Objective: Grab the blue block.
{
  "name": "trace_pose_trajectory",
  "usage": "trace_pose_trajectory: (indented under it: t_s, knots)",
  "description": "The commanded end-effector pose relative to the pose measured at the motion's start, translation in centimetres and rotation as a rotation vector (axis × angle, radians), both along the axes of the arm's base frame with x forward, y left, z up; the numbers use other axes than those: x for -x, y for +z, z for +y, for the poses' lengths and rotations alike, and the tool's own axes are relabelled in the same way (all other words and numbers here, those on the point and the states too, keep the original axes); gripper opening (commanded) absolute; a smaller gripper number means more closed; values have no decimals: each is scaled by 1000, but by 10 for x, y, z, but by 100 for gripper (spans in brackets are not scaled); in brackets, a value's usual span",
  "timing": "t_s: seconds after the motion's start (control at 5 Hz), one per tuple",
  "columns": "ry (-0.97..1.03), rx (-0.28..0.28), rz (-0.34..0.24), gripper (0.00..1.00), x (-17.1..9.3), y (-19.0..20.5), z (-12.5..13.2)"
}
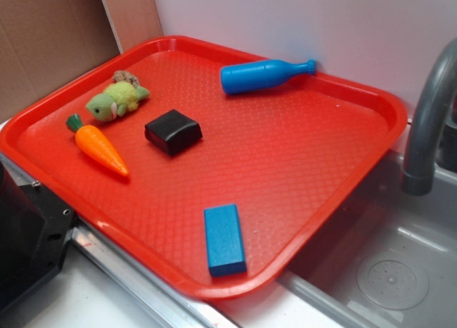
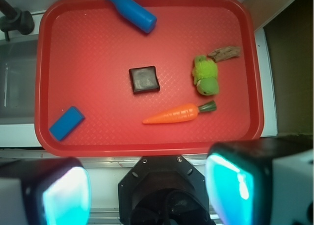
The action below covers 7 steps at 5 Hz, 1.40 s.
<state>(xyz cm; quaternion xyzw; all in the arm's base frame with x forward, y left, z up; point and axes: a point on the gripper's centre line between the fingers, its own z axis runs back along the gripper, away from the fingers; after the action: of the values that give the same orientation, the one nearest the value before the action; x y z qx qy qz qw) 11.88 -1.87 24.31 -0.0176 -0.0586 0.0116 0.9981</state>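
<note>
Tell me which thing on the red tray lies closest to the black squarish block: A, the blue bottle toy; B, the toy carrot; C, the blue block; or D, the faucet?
B: in both views the toy carrot lies just beside the black squarish block, while the blue block sits off near the red tray's edge, and the blue bottle toy lies at the far rim.

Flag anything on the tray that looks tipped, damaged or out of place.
Only the blue bottle stands out: it lies on its side against the tray's back rim. The blue block lies flat near the front edge. Nothing looks spilled or broken.
</note>
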Motion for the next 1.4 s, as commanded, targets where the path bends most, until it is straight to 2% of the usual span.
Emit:
trace_pose_trajectory:
  t_s: [0.0, 0.2, 0.4, 0.8, 1.0, 1.2]
  knots:
    - [0, 0, 0, 100, 0, 0, 0]
    - [149, 100, -18, 100, -46, -50, -50]
    - [-1, 179, 18, 100, -87, -85, -110]
    - [-1, 179, 18, 100, -87, -85, -110]
    - [168, 203, 14, 100, -74, -118, -121]
    - [327, 171, 87, 100, -65, -135, -154]
